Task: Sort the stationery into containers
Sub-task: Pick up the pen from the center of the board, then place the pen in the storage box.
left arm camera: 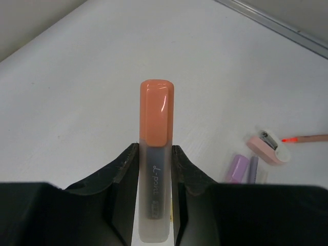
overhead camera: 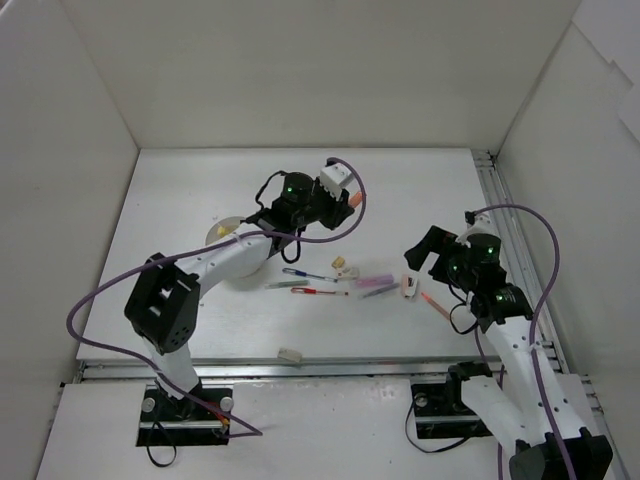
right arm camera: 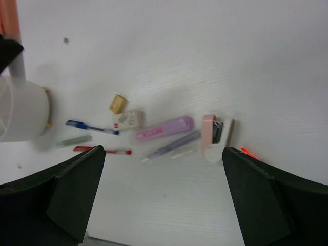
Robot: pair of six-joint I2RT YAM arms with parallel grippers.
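My left gripper (left arm camera: pixel 155 159) is shut on an orange marker (left arm camera: pixel 157 113), held above the table to the right of the white divided cup (right arm camera: pixel 23 110). In the top view the left gripper (overhead camera: pixel 346 198) and the marker (overhead camera: pixel 357 203) are at mid-table, and the arm hides most of the cup (overhead camera: pixel 222 232). On the table lie a blue pen (right arm camera: pixel 89 126), a red pen (right arm camera: pixel 102 150), a green pen (right arm camera: pixel 74 140), a white eraser (right arm camera: pixel 128 119), a tan eraser (right arm camera: pixel 118 103), a purple marker (right arm camera: pixel 164 128) and a purple pen (right arm camera: pixel 171 146). My right gripper (right arm camera: pixel 163 154) stands open above them, holding nothing.
A pink sharpener-like piece (right arm camera: pixel 209 134) and an orange pencil (right arm camera: pixel 248 152) lie at the right end of the row. Another eraser block (overhead camera: pixel 290 354) sits near the table's front edge. White walls enclose the table on three sides.
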